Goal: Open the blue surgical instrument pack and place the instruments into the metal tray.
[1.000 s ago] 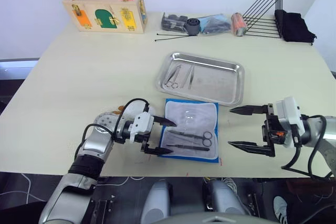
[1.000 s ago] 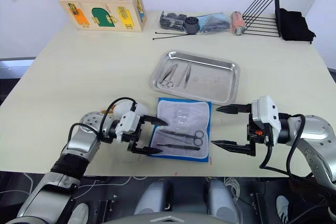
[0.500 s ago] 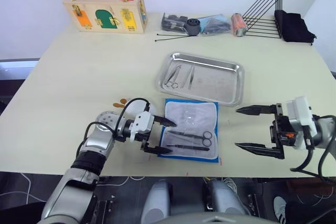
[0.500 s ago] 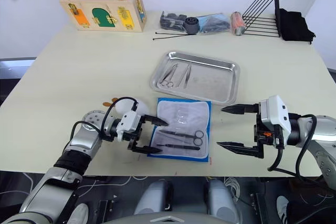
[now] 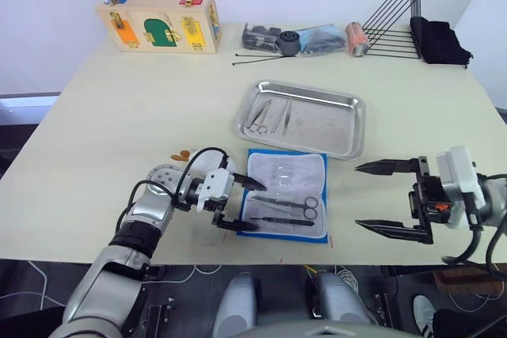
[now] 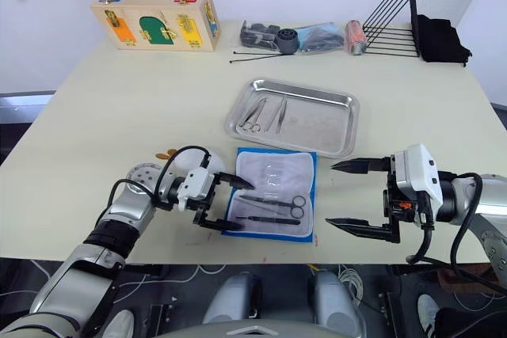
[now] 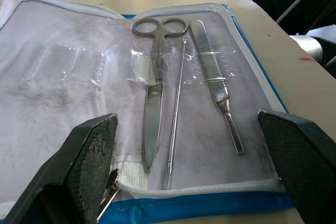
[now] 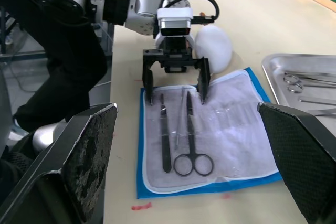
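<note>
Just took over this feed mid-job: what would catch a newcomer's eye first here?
The blue surgical instrument pack lies open at the table's near edge, with scissors, a thin probe and a flat-handled tool still on its pale lining. The left gripper sits open at the pack's left edge; the right gripper hovers open to its right. Behind the pack, the metal tray already holds a few instruments.

pack: blue surgical instrument pack lies open, pale lining up
instruments: scissors, probe, flat handle side by side
left gripper: fingers spread over pack edge
tray: metal tray, 12 o'clock of pack
</note>
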